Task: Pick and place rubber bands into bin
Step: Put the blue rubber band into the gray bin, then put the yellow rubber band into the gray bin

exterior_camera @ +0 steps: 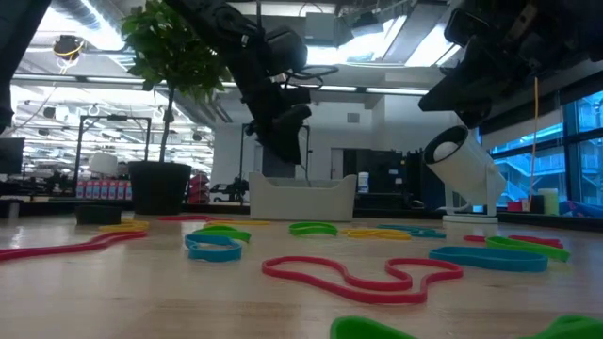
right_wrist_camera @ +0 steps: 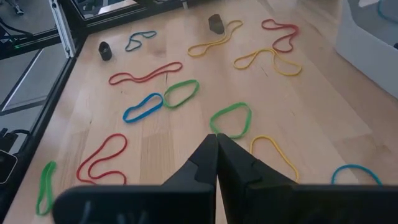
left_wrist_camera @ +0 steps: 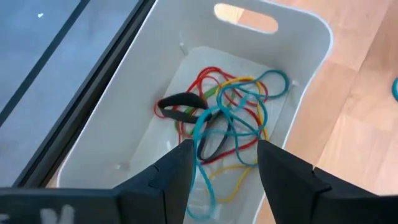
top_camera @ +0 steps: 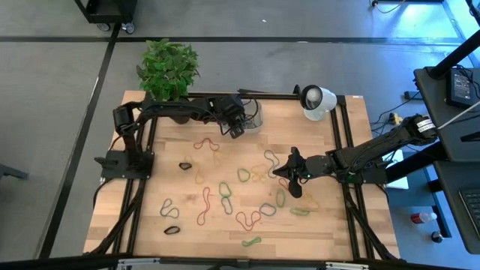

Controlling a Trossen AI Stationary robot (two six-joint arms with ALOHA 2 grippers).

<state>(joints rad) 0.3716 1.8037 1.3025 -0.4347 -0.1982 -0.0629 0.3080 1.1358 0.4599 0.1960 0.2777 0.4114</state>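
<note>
The bin stands at the table's far edge and shows white in the left wrist view, its wall pale. Inside lie several rubber bands in red, yellow, green, black and blue. My left gripper hovers open over it, pointing down into it. Many more bands are scattered flat on the wood. My right gripper is shut and empty above the table's right middle. A green band lies just ahead of its tips. My left gripper has a strand of the blue band running close along the inner face of one finger. The rest of that band lies on the heap in the bin. I cannot tell whether the strand touches the finger.
A potted plant stands at the far left corner and a white round lamp at the far right, with the bin between them. Black frame rails run along the table's sides. Bands cover the middle and near parts of the wood.
</note>
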